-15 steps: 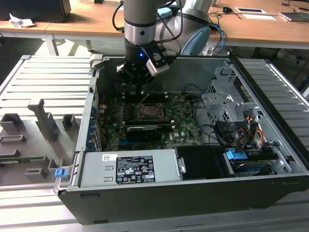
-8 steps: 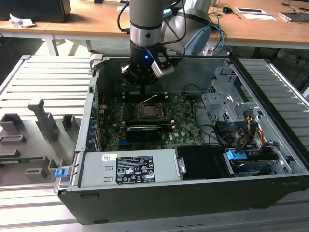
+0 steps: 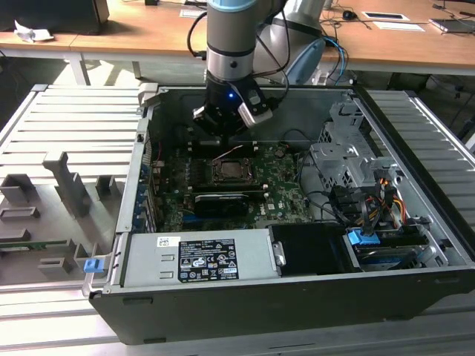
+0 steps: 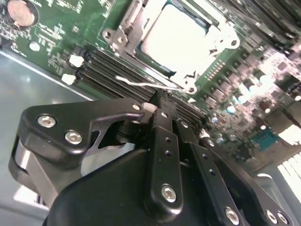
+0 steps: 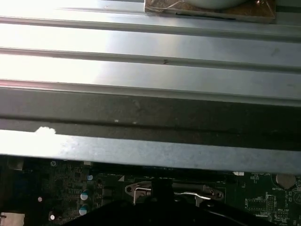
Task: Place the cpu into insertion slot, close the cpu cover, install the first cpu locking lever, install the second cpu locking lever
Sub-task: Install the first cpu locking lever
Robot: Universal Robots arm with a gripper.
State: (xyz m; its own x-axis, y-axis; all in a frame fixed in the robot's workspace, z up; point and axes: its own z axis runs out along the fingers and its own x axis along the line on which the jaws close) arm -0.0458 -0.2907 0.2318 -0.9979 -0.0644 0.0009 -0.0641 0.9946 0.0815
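Where the arm reaches down into the open computer case (image 3: pixel 297 311) in the exterior view, the gripper (image 3: pixel 223 137) hangs over the far edge of the socket (image 3: pixel 215 174), which sits amid the green board (image 3: pixel 282 185). A thin wire lever (image 3: pixel 231 153) stands tilted up just under the gripper. A long black card (image 3: pixel 221 202) lies just beside the socket on its near side. A grey power supply box (image 3: pixel 197 259) fills the front corner of the case on the exterior view's left. The case rests on a slatted metal table (image 3: pixel 67 126).

In the second wrist view the chip (image 4: pixel 176 35) lies in the socket, its top washed out by glare. The silver cover (image 4: pixel 123 26) lies flat around it like a frame. The lever (image 4: pixel 141 84) stands raised from the socket corner nearest the gripper (image 4: pixel 161 101), slanting out across the black memory slots (image 4: pixel 108 66). The fingers (image 4: pixel 162 141) look pressed together with nothing between them. Their tips sit right at the lever, but I cannot tell whether they touch it.

In the first wrist view the dark gripper (image 5: pixel 162 186) stands against the socket's metal edge (image 5: pixel 136 190), with the lever (image 5: pixel 188 194) just beside it. Beyond them rise the case wall (image 5: pixel 150 155) and the ribs of the table (image 5: pixel 150 47).
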